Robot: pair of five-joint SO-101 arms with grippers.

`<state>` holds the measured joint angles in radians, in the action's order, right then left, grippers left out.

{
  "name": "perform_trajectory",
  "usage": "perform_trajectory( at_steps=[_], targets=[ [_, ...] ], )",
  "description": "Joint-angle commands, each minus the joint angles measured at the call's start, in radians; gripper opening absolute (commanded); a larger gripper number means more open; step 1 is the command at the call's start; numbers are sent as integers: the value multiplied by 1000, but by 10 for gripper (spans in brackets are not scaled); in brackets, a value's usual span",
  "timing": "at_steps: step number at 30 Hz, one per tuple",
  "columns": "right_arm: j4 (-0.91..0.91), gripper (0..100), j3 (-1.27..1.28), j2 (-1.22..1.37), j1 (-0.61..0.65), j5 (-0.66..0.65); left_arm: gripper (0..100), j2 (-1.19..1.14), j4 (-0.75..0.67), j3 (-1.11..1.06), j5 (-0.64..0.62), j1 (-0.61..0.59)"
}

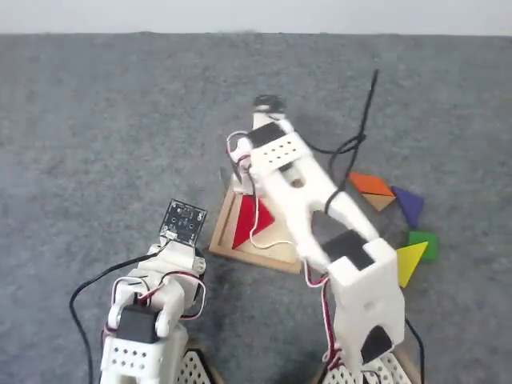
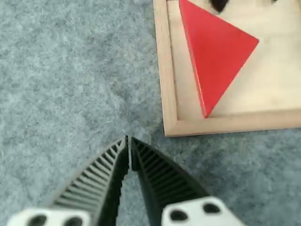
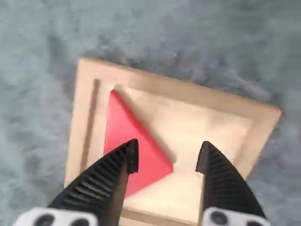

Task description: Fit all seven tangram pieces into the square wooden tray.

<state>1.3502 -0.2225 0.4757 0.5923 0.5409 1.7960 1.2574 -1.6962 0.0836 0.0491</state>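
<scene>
Closest to the overhead camera, two white arms rise from the near edge of the grey felt-covered counter point(image 1: 96, 120). The left arm point(image 1: 156, 312) sits folded up just short of the square wooden tray point(image 1: 240, 254), while the right arm point(image 1: 320, 208) stretches out across it. One large red triangle point(image 1: 248, 220) lies inside the tray, against the rim on the left arm's side. Loose on the counter beyond the right arm are an orange parallelogram point(image 1: 370, 184), a tan piece point(image 1: 382, 202) touching it, a purple triangle point(image 1: 410, 204), a green square point(image 1: 424, 242) and a yellow triangle point(image 1: 410, 260). That makes six pieces. I cannot find the seventh, and it may be hidden under the arm.

From the left wrist, the left hand point(image 2: 130, 141) hangs over bare counter near a corner of the tray. Its ribbed fingers are pressed together with nothing between them.

From the right wrist, the right hand point(image 3: 168, 150) hovers above the tray with its fingers spread wide and empty. The red triangle's point lies beneath the gap.

By my reckoning the job has barely begun. One piece is seated, at least five wait outside, and most of the tray floor is bare wood.
</scene>
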Motion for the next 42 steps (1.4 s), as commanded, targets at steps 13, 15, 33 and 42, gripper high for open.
perform_trajectory(
  at_steps=[13,15,33,42],
  targets=[
    [-644,6,905,-722,-30,-503,13,21,5,12,-5,-5],
    [-759,6,1025,-774,-44,-535,13,21,5,12,-5,-5],
    [-782,6,908,-455,-4,-499,13,21,5,12,-5,-5],
    [-782,6,904,-458,76,-546,13,21,5,12,-5,-5]
  ],
)
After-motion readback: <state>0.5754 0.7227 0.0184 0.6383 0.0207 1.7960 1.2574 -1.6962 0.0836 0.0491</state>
